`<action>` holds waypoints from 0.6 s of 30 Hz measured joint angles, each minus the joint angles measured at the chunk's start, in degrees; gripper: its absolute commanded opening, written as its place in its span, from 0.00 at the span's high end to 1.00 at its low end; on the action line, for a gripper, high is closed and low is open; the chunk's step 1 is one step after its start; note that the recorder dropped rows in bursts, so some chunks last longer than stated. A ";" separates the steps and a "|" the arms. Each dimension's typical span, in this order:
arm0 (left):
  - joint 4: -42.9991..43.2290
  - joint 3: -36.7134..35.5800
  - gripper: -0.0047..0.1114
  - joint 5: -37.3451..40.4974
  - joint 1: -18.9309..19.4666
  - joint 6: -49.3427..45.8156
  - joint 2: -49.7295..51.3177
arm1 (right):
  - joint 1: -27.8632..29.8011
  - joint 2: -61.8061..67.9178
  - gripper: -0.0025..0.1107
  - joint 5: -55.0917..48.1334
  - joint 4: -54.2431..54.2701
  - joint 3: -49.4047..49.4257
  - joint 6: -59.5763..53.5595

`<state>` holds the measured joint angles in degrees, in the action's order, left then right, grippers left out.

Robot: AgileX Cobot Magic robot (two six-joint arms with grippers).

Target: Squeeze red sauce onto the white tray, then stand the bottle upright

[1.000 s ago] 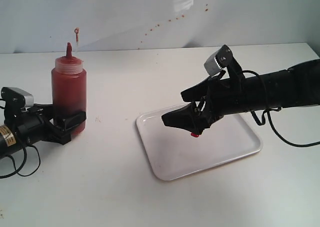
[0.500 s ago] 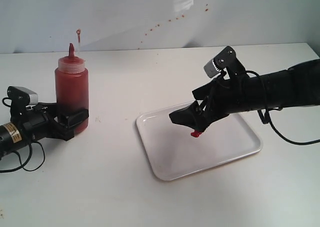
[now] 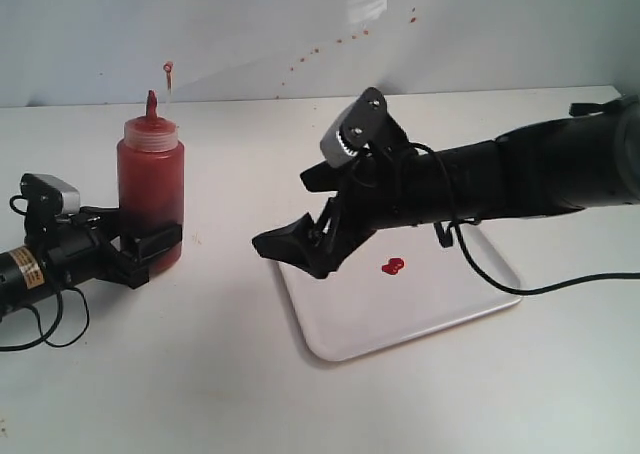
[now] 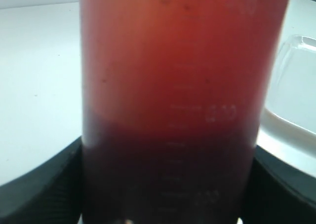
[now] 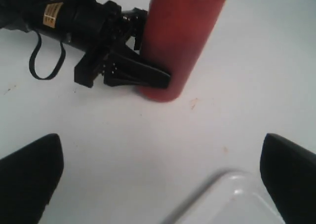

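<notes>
The bottle point(image 3: 150, 189) stands upright on the table at the left, its pointed red nozzle up and the tethered tip cap hanging beside it. My left gripper point(image 3: 150, 246) is shut on the bottle's lower part; in the left wrist view the red body point(image 4: 177, 86) fills the space between the black fingers point(image 4: 44, 184). The white tray point(image 3: 400, 319) lies right of centre with the red sauce point(image 3: 392, 267), two joined drops, on it. My right gripper point(image 3: 290, 249) hangs open and empty over the tray's left corner, pointing toward the bottle point(image 5: 180, 36).
Small red specks dot the white back wall point(image 3: 330, 46). The right arm's cable point(image 3: 560, 284) trails over the tray's right side. Bare white table point(image 3: 230, 374) stretches in front of the bottle and tray. The tray's corner point(image 5: 232, 194) shows between the right fingers.
The right arm has swept left across the tray, uncovering the sauce blob. The bottle and left gripper have shifted slightly to the right and stayed upright.
</notes>
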<state>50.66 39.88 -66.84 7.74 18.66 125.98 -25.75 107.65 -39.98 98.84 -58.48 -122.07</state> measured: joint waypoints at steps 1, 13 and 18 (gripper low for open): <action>0.31 0.00 0.96 0.00 0.00 0.00 0.00 | -0.73 0.00 0.05 0.90 0.12 -0.94 0.00; 4.06 0.00 0.96 -0.45 0.00 0.00 0.00 | -8.55 14.05 0.05 9.46 0.83 -20.58 10.09; 4.06 0.00 0.96 -0.55 0.00 0.00 0.00 | -9.05 20.54 0.05 9.46 0.83 -30.68 14.46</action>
<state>54.72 39.88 -67.39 7.74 18.66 125.98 -34.80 128.19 -30.52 99.67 -89.15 -107.61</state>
